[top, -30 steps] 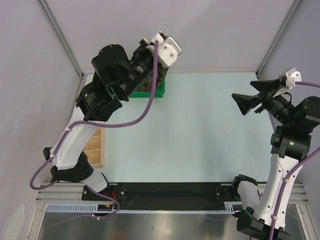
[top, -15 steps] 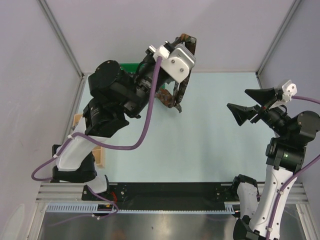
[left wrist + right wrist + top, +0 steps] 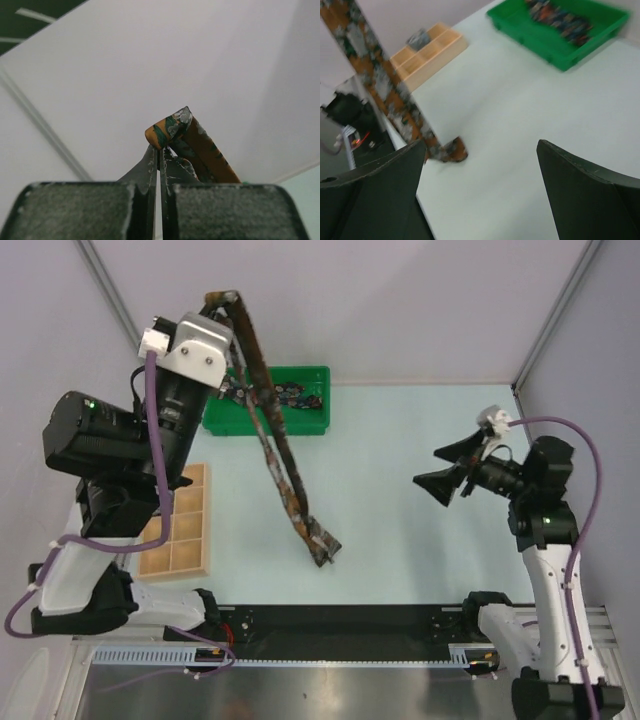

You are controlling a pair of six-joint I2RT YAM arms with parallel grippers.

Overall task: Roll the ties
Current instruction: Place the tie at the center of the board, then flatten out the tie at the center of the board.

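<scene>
Rust-brown tie (image 3: 279, 453) hangs pinched in the raised left gripper (image 3: 159, 152); other ties (image 3: 559, 16), in a tray (image 3: 532, 41), look blurred; right gripper (image 3: 442, 468) gapes.

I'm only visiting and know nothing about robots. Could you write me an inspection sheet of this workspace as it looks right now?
Surface: pale blue table top, no spills seen.
Job's things: rust-brown tie hanging from the raised left gripper, its lower end down at the table; more ties in the green tray.
Clutter: wooden compartment box at the left edge.
Grippers: left shut on the rust-brown tie; right gripper open, holding nothing.
Cables: purple cable looped along each arm.
Surroundings: plain walls; black rail at the near edge.
</scene>
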